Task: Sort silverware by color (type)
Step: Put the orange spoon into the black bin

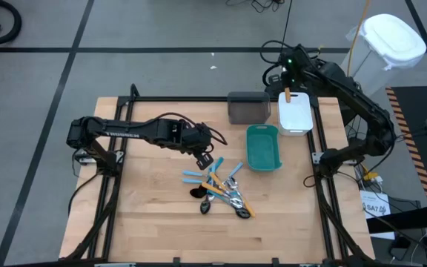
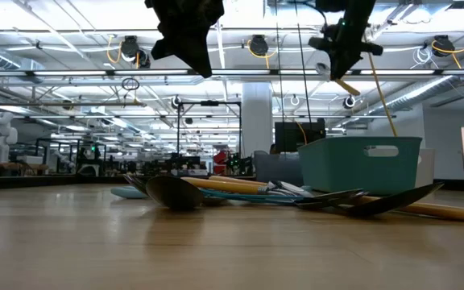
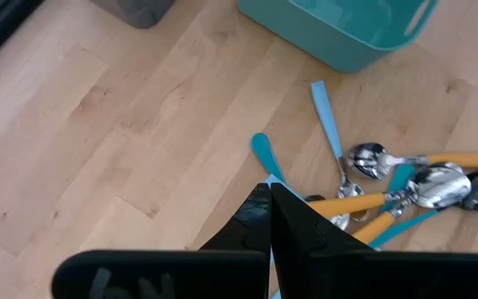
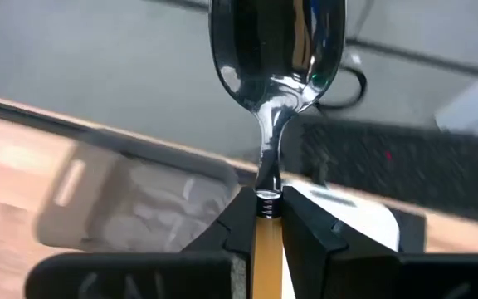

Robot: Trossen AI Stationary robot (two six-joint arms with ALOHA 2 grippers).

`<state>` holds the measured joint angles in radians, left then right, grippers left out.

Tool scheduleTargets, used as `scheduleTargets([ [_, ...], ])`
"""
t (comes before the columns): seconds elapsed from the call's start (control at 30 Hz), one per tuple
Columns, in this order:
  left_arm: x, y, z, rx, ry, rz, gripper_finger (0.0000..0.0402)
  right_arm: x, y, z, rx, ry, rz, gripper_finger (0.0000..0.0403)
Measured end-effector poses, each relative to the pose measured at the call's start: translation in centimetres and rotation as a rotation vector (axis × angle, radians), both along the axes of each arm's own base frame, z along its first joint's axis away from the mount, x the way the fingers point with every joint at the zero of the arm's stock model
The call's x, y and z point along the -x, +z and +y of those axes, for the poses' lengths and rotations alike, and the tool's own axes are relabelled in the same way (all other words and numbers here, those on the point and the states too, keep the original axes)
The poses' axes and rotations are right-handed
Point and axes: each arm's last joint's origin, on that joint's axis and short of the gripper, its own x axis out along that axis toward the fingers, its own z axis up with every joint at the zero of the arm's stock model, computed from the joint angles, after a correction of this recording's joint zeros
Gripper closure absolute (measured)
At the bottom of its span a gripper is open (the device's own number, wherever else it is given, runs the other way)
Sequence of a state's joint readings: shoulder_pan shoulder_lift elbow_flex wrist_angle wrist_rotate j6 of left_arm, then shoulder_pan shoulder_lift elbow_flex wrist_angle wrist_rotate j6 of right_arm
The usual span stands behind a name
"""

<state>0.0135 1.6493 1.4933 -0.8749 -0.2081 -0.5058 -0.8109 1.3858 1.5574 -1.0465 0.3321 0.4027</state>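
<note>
Right gripper (image 1: pixel 288 92) is up over the far edge of the pale wooden worktop (image 1: pixel 154 215), fingers (image 4: pixel 305 224) clamped on an orange-handled spoon with a shiny silver bowl (image 4: pixel 276 58). In the high view that spoon hangs just above the white rectangular bin (image 1: pixel 295 115), orange handle pointing down toward it. The dark gray bin (image 1: pixel 247 107) sits beside the white one, and the teal plastic bin (image 1: pixel 264 147) is nearer the middle of the worktop, nothing visible inside it.

Left gripper (image 1: pixel 203 158) hovers above the far end of the pile, fingers (image 3: pixel 301 224) pressed tight together with nothing between them. Right below it lies the heap of silverware (image 1: pixel 221 191): light-blue-handled pieces (image 3: pixel 329 124) fanned out toward the teal bin, orange-handled spoons (image 3: pixel 463 159) crossing over them with silver heads showing, and a dark spoon (image 1: pixel 197 193) at the edge of the heap. From the low view the pile lies flat on the wood in front of the teal bin, both grippers well clear above it.
</note>
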Motion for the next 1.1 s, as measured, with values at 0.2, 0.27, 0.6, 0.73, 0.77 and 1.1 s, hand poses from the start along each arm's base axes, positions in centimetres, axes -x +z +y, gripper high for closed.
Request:
scheduleTargets([
  [0.2,0.0,0.0,0.4,-0.016,0.021,-0.001,0.0401,0.6,-1.3,-1.0,-0.094,-0.031,0.059,0.0369],
  [0.27,0.0,0.0,0.6,-0.017,0.024,0.0,0.0401,0.4,-1.6,-1.3,-0.1,-0.026,0.073,0.0369],
  [0.6,0.0,0.0,0.9,-0.036,0.003,0.008,0.0401,-1.8,-2.8,-3.1,-0.099,0.288,0.067,0.0369],
  [0.73,0.0,0.0,0.9,-0.036,0.003,0.008,0.0401,-2.7,-3.6,-3.8,-0.089,0.402,0.086,0.0369],
  [0.77,0.0,0.0,0.9,-0.035,0.004,0.008,0.0401,-2.9,-3.8,-4.0,-0.092,0.429,0.091,0.0369],
  [1.1,0.0,0.0,0.9,-0.031,0.011,0.007,0.0401,-6.4,-7.3,-5.5,-0.093,0.723,0.154,0.0369],
])
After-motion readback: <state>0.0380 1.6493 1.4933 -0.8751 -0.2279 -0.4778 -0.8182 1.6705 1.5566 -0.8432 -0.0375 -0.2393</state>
